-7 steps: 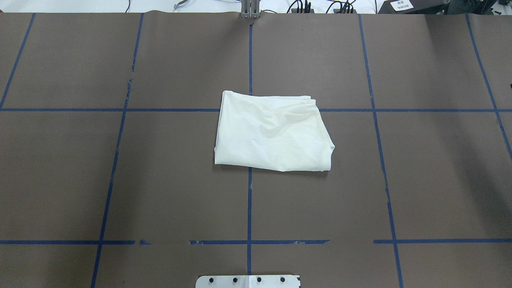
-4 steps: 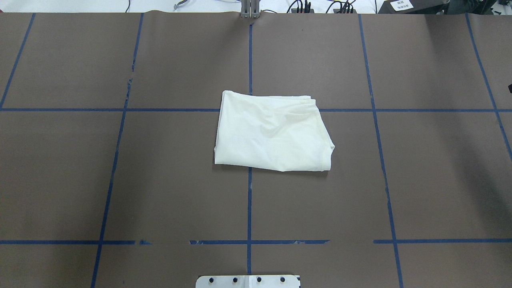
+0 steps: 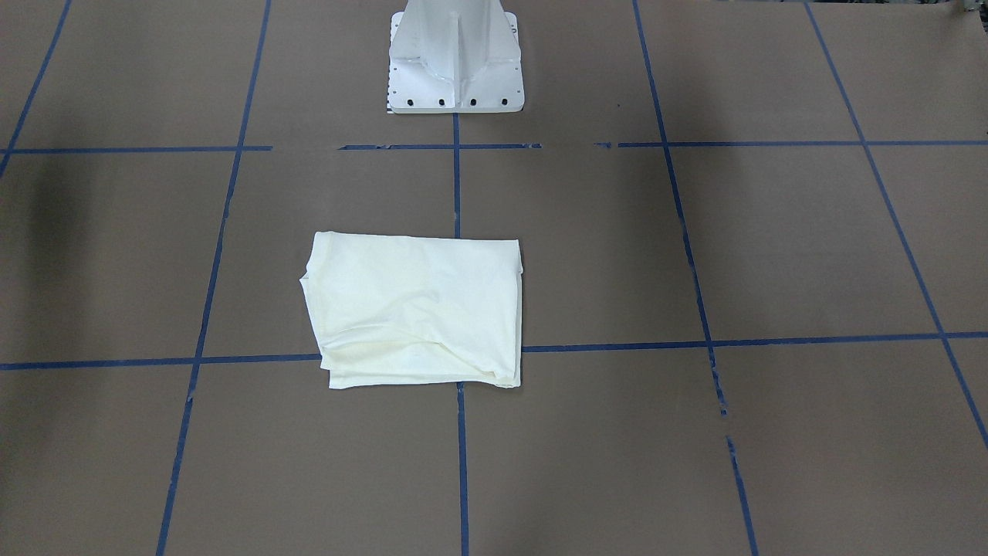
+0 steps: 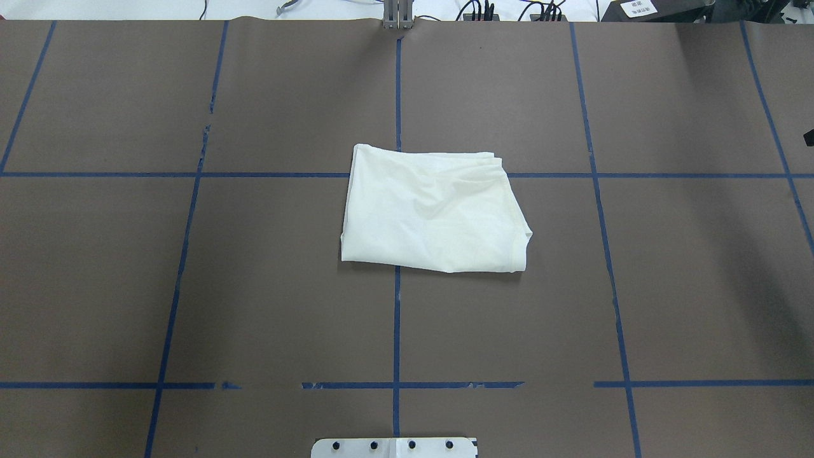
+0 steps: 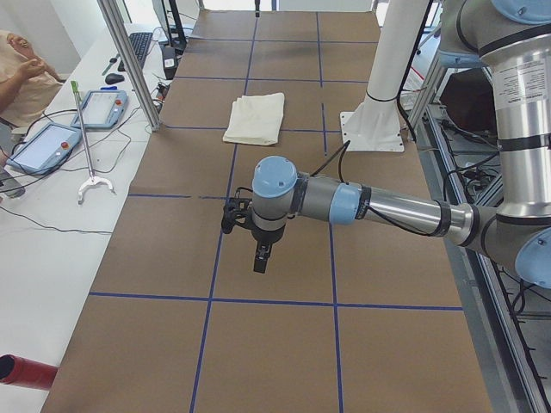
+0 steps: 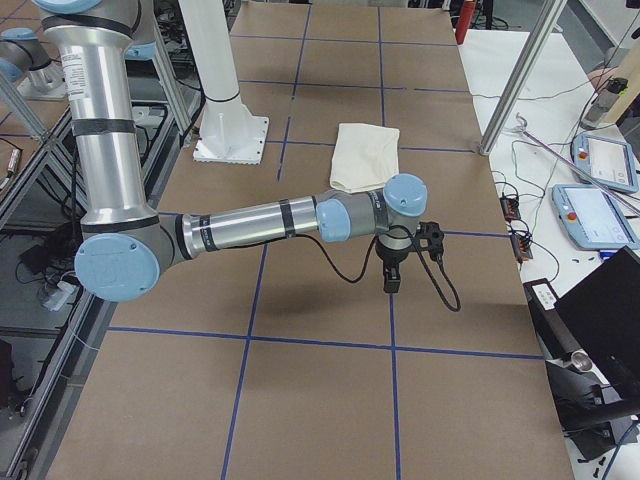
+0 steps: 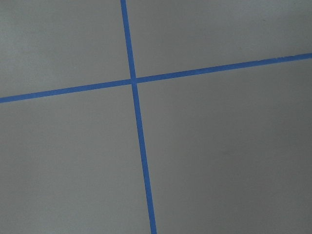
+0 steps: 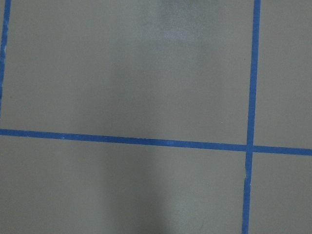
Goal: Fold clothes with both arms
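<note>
The cream-white shirt lies folded into a rough rectangle at the table's middle, plain side up, its print hidden. It also shows in the front view and both side views. Nothing touches it. The left gripper hangs over bare table far to the robot's left of the shirt. The right gripper hangs over bare table far to its right. I cannot tell whether either is open or shut. Both wrist views show only brown table and blue tape.
The white pedestal base stands at the robot's side of the table. Blue tape lines grid the brown surface. A side table holds teach pendants and cables, with an operator beside it. A metal post stands at the far edge.
The shirt has not moved. A small dark tip at the overhead view's right edge has come slightly further into view.
</note>
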Controlling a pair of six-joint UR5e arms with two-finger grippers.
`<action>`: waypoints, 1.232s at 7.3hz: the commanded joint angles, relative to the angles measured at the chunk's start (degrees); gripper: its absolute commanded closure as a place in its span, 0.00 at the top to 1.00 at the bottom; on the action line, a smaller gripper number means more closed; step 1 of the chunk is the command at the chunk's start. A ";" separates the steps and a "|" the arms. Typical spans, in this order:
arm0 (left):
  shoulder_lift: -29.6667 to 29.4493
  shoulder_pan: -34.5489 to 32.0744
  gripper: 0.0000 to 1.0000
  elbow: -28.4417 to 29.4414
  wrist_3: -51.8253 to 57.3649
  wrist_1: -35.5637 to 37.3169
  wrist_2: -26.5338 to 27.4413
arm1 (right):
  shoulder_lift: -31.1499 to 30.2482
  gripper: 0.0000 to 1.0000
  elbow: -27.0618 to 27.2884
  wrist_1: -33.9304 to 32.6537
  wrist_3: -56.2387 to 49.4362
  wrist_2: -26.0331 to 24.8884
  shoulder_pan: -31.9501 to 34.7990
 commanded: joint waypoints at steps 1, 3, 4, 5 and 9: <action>0.01 -0.03 1.00 -0.61 0.09 -0.07 -0.08 | 0.18 1.00 0.92 0.09 0.40 0.10 -0.44; -0.43 0.06 1.00 -0.79 0.09 -0.68 -0.08 | 0.18 1.00 3.55 -0.09 0.76 4.48 -1.49; -0.43 0.23 1.00 -1.84 0.09 -0.34 -0.08 | 0.18 1.00 3.47 0.00 0.67 4.23 -1.59; -0.26 0.32 1.00 -2.72 0.09 -0.08 -0.08 | -0.34 1.00 3.47 0.00 0.67 4.06 -1.59; -0.43 0.32 1.00 -2.81 0.09 -0.16 -0.08 | -0.87 1.00 2.94 -0.09 0.58 1.86 -2.20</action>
